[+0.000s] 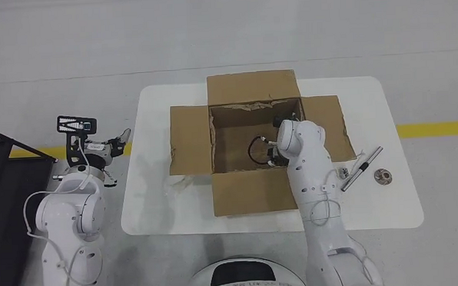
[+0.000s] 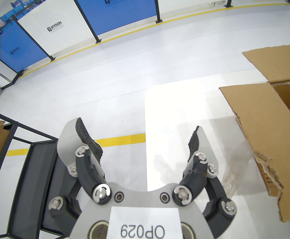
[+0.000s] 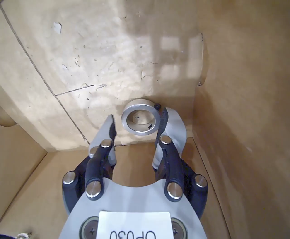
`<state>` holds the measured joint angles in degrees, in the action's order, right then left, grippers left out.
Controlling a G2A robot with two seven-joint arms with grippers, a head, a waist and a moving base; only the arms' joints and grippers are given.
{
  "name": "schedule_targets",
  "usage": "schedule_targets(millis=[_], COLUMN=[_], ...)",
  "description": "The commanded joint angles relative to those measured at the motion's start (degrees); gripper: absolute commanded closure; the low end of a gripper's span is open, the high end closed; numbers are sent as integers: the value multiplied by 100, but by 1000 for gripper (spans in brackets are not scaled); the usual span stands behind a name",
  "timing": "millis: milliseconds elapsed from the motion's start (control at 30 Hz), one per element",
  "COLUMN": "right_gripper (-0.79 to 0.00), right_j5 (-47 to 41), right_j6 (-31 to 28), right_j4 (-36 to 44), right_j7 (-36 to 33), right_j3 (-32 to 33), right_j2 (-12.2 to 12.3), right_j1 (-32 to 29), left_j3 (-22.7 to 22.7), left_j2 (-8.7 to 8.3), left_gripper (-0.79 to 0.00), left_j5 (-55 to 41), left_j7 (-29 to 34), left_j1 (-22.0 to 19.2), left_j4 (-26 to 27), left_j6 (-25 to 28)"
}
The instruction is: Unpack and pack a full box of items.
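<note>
Top view: an open cardboard box [image 1: 256, 138] stands at the middle of the white surface [image 1: 162, 200] with its four flaps folded outward. The right arm extends down into the box from the near side, and a loop of black cable [image 1: 254, 149] lies on the box floor just beside its wrist. To the right of the box, on the surface, lie a slim metal rod [image 1: 362, 168], a small round part [image 1: 383, 175] near it, and a smaller piece [image 1: 343, 172] between the rod and the box flap. The left hand [image 1: 112, 142] is held at the left edge of the surface, well apart from the box, with a black frame [image 1: 0, 191] on the floor beside that arm.

Left wrist view: the left hand is released, its fingers [image 2: 89, 140] spread wide with nothing between them.

Right wrist view: the right hand [image 3: 138, 116] sits low inside the box, near a corner. It is released, with its fingers to either side of a metal ring [image 3: 139, 132] lying flat on the box floor. One pad [image 3: 163, 120] is at the ring's side and the other stands clear of it
</note>
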<state>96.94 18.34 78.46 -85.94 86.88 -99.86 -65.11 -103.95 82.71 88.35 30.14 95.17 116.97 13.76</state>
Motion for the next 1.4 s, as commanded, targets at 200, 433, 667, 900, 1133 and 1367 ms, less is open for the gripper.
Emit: schedule_targets(millis=[200,433,667,900,1133,1367], right_gripper=[0,-169,-283,-274,-6,0], right_j5=[234,613,966,1038,982,823], right_j6=[35,-12,-132,-143,-122,-133], right_j4=[777,564,-9,-573,-986,-954], right_j7=[35,-13,-133,-143,-122,-115], right_j3=[-174,-75,214,449,624,683], right_j2=[-124,-198,-343,-463,-496,-512], right_j1=[-362,-334,-40,290,544,601], left_j3=[0,0,0,0,0,0], left_j2=[0,0,0,0,0,0], left_gripper=[-785,-785,-785,-785,-785,-785], left_j5=[0,0,0,0,0,0], left_j7=[1,1,1,1,1,1], left_j1=[-1,-1,-1,-1,-1,-1], left_j4=[-1,-1,-1,-1,-1,-1], left_j6=[0,0,0,0,0,0])
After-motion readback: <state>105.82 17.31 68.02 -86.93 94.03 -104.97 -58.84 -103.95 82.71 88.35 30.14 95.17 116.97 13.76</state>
